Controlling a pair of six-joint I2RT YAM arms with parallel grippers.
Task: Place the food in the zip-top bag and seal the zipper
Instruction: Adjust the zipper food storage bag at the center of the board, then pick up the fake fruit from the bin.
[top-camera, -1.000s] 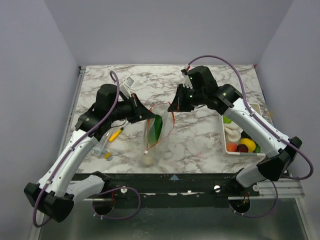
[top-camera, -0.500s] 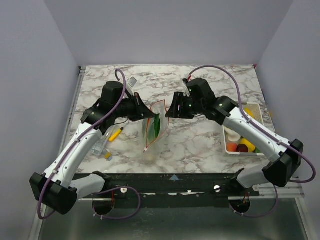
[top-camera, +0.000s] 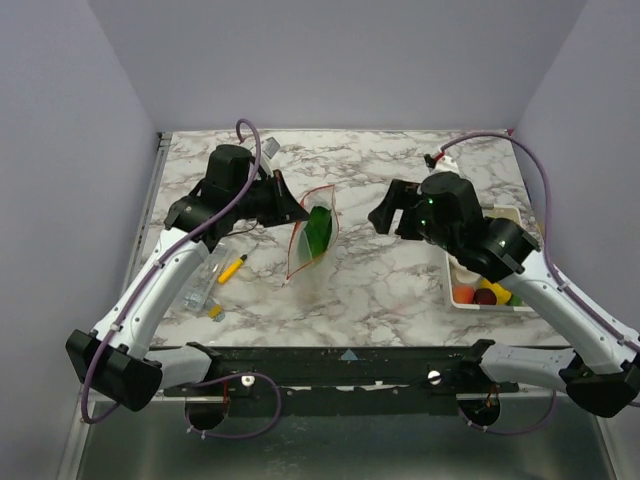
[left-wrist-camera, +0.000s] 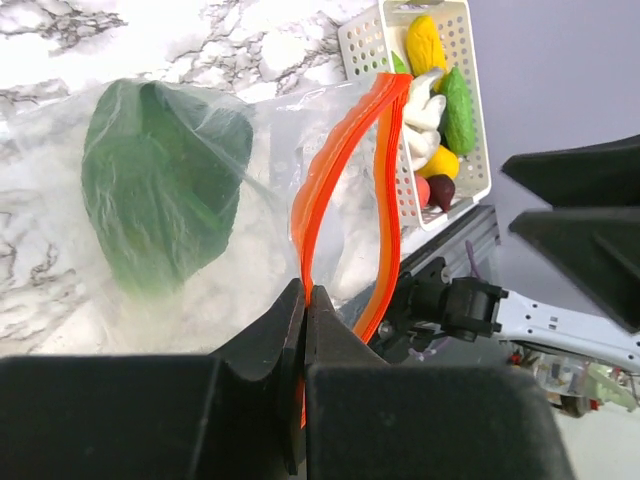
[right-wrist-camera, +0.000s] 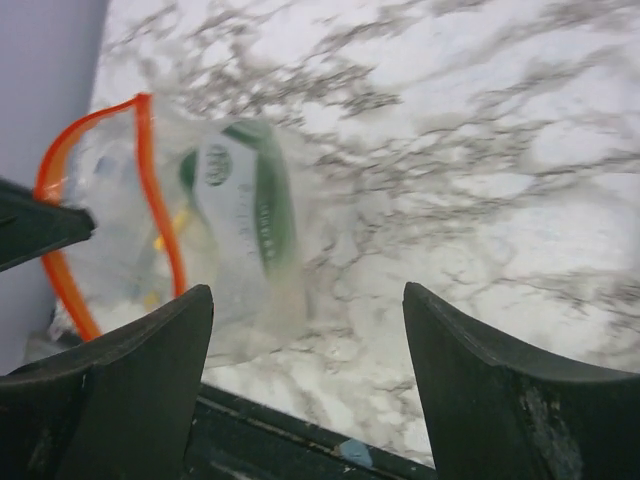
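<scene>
Left end effector (left-wrist-camera: 305, 300) sits at the bottom centre of its wrist view. Its fingers are pressed together on the zipper (left-wrist-camera: 302, 235), pinching one side of the red-orange strip near a corner of the mouth. Just beyond the pinch the two sides of the strip spread apart, so the zip-top bag (top-camera: 312, 235) hangs with its mouth open. In the overhead view it is at the centre of the frame, with its lower end down by the bench (top-camera: 400, 290); whether it touches I cannot tell. Inside the bag, left of centre in the wrist view, lies the leafy green vegetable (left-wrist-camera: 160, 180). Farther off, at the upper right of that view, the white slotted tray (left-wrist-camera: 360, 40) holds the rest of the food (left-wrist-camera: 425, 110): yellow, green, white and dark red pieces.

Right end effector (top-camera: 385, 210) hovers right of centre in the overhead view, apart from the bag, with its fingers spread and nothing between them.

The step in hand looks like fetching the next piece from the tray. To do it well, the pinch on the strip should be firm and high, since the floppy plastic would fold shut if it sagged. The free arm should take one piece at a time and come in above the gap between the two strip sides. It should let go only once the piece is inside the mouth, without brushing the strip.
</scene>
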